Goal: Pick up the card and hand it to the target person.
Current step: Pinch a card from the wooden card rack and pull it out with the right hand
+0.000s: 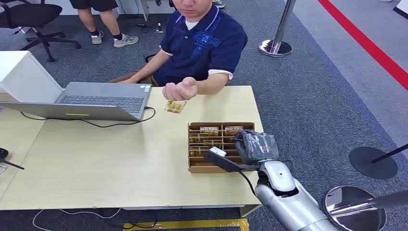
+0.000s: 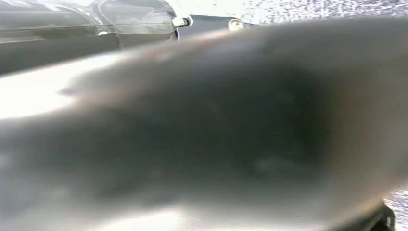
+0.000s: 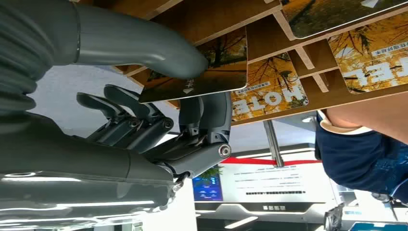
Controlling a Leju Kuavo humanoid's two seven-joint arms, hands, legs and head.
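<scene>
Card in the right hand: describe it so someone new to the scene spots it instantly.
On the light wooden table, find the brown divided box near the robot's right side. The right hand is at the box's right edge, thumb and fingers pinching one card. Its neighbours lie in their slots; this card, with autumn-tree artwork, is pinched between thumb and fingers.

A blurred grey shape [image 2: 231,130] lies close to the lens, speckled floor [image 2: 312,7] beyond.

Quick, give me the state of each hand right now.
Left hand: cannot be told; its wrist view is a blur.
Right hand: pinching a card between thumb and finger at the wooden card box.
</scene>
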